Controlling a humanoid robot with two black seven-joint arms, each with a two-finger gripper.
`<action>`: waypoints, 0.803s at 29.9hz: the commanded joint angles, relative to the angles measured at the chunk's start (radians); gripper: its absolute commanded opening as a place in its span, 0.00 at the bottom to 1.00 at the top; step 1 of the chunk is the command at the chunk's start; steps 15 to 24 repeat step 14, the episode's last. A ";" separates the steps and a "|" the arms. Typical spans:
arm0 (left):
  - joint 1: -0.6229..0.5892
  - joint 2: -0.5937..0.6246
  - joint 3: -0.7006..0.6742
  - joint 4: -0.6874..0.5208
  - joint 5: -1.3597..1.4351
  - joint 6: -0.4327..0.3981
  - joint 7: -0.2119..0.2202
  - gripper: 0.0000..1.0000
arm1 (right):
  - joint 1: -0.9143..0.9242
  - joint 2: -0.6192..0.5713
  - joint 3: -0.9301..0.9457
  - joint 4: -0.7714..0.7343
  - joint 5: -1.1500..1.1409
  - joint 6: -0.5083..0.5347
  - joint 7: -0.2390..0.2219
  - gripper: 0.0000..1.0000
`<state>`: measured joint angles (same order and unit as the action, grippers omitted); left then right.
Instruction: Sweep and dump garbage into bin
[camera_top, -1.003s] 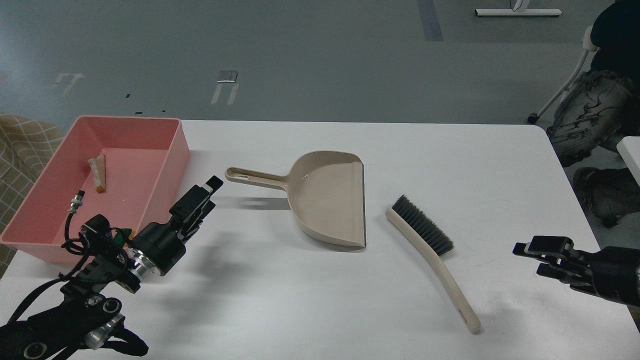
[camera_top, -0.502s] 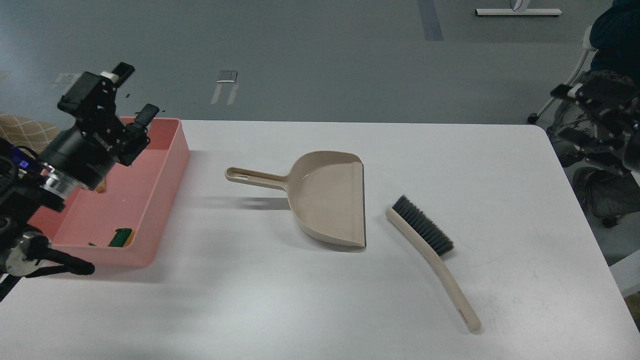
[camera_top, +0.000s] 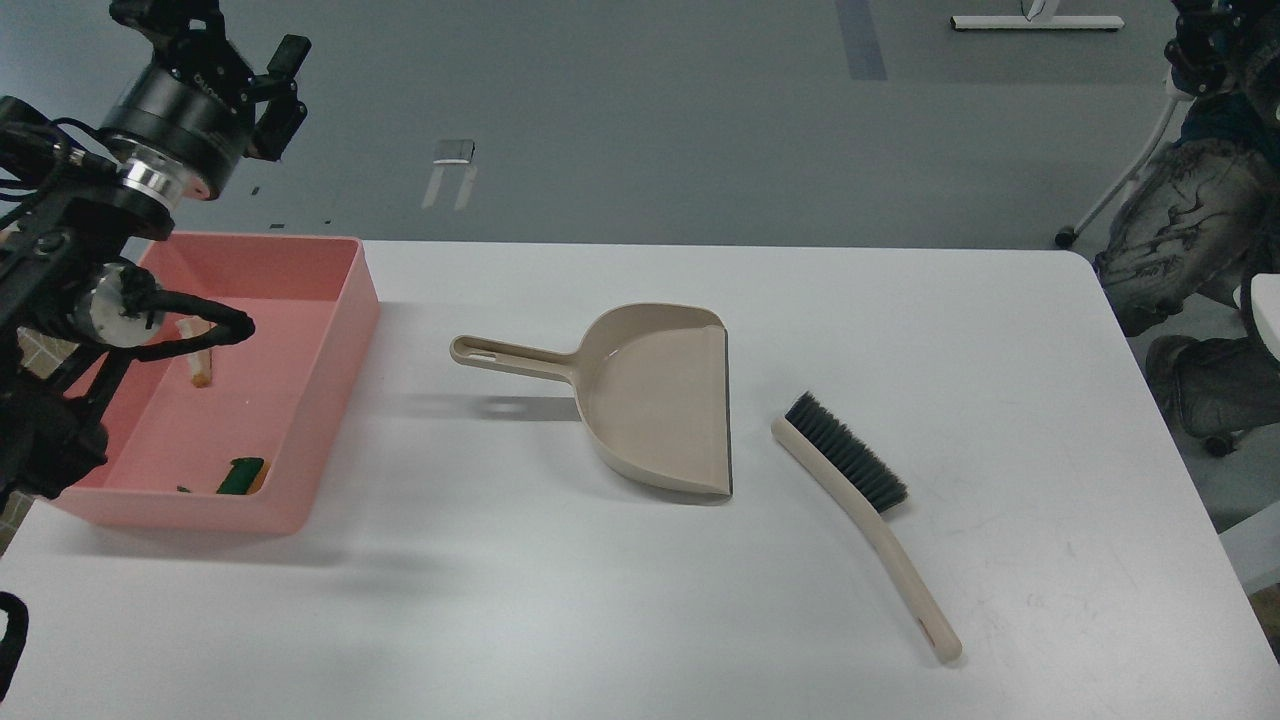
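Note:
The pink bin (camera_top: 345, 330) stands at the table's left edge. In it lie the garbage pieces: the yellow and green sponge (camera_top: 241, 474) near the front wall and the pale bread-like slice (camera_top: 201, 366), partly hidden by my left arm's cable. My left gripper (camera_top: 225, 35) is raised high above the bin's far end, with its fingers apart and nothing in them. My right gripper (camera_top: 1205, 30) is a small dark shape in the top right corner, and its fingers cannot be told apart. The beige dustpan (camera_top: 650, 400) and the brush (camera_top: 862, 495) lie on the table, untouched.
The white table (camera_top: 600, 600) ends at the far side behind the bin and dustpan. A seated person (camera_top: 1185, 230) is just beyond the table's right far corner. My left arm's joints and cables (camera_top: 90, 300) hang over the bin's left side.
My left arm has risen from beside the bin to the view's top left. My right arm has risen from the table's right edge to the top right corner.

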<state>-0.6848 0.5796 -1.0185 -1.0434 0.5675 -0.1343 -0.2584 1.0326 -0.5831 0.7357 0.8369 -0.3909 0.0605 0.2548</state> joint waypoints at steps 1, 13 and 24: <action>-0.132 -0.110 0.052 0.190 -0.001 -0.062 -0.005 0.97 | 0.053 0.173 0.031 -0.189 0.004 0.088 0.098 0.95; -0.240 -0.282 0.046 0.474 -0.031 -0.341 -0.050 0.97 | 0.104 0.439 0.199 -0.486 0.044 0.321 0.167 0.96; -0.240 -0.293 0.046 0.474 -0.050 -0.341 -0.050 0.97 | 0.104 0.439 0.200 -0.486 0.046 0.318 0.167 0.96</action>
